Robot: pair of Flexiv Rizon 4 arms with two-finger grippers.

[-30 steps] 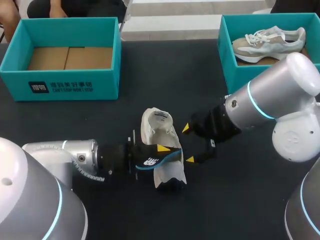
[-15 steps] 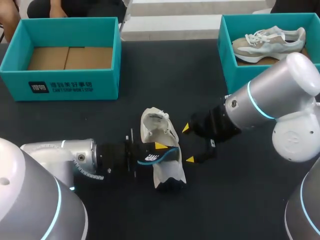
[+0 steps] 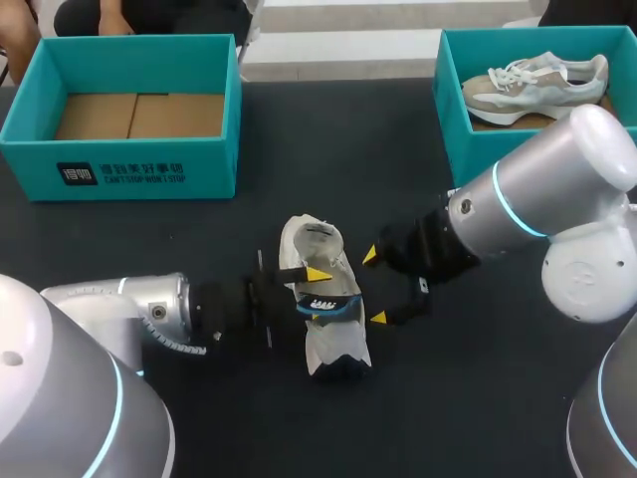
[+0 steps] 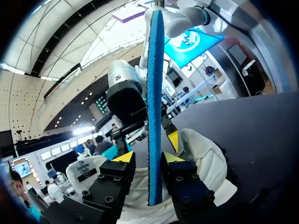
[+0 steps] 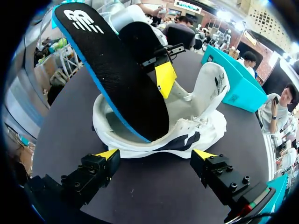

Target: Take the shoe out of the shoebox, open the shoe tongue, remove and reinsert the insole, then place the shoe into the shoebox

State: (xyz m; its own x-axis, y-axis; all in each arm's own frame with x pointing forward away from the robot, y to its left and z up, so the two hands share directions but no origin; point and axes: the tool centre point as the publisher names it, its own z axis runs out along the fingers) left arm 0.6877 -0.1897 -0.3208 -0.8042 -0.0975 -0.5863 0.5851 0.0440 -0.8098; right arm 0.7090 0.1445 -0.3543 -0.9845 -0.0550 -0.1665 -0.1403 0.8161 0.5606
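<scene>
The white shoe (image 3: 336,347) lies near the middle of the tabletop (image 3: 328,149), toward the edge on our own side, with its opening turned up. The insole (image 3: 333,305), black on top and blue underneath, stands on edge and tilted. Its lower end is down inside the shoe's opening and the rest rises out of it.

Our left gripper (image 3: 318,295) comes in low over the table from the left edge, its two fingers on either side of the insole. In the left wrist view the insole (image 4: 154,116) rests against one finger. A narrow gap seems to show between it and the other, so we read that gripper as slightly open rather than clamped, though the view is tight.

Our right gripper (image 3: 374,287) is just beside the shoe on its right. Its fingers are spread wide with nothing between them, and from its own wrist the shoe (image 5: 201,126) sits just ahead of the two tips.

A teal shoebox (image 3: 149,169) stands at the far left corner. A second teal box (image 3: 453,110) at the far right corner holds another shoe (image 3: 537,85).
</scene>
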